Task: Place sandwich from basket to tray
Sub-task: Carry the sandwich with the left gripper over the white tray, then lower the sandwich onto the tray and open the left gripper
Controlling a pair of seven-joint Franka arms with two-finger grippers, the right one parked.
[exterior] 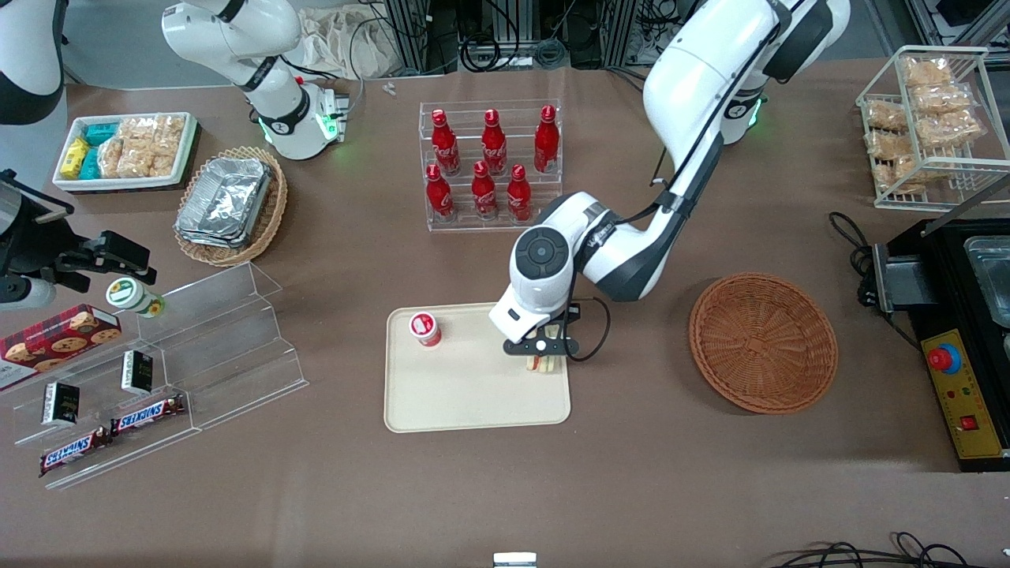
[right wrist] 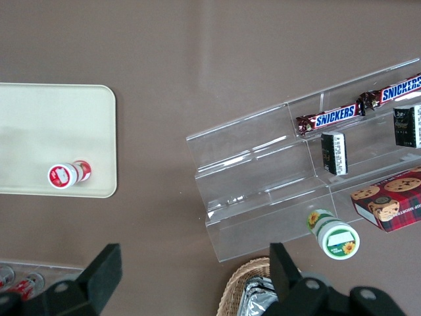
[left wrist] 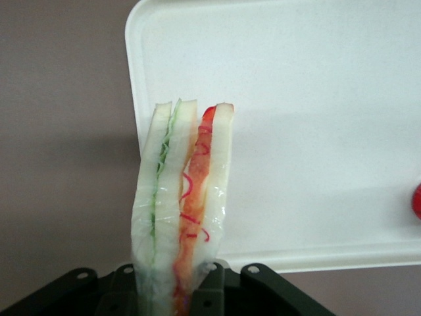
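Note:
My left gripper is shut on the sandwich, a pale wedge with green and red-orange filling. It holds the wedge cut edge up over the beige tray, at the tray's edge nearest the basket. The wrist view shows the sandwich clamped between the black fingers of the gripper, with the tray beneath it. I cannot tell if the wedge touches the tray. The round reddish-brown basket stands beside the tray toward the working arm's end, with nothing in it.
A red-lidded cup stands on the tray. A rack of red bottles stands farther from the front camera. A clear stepped shelf with snacks lies toward the parked arm's end. A black control box sits at the working arm's end.

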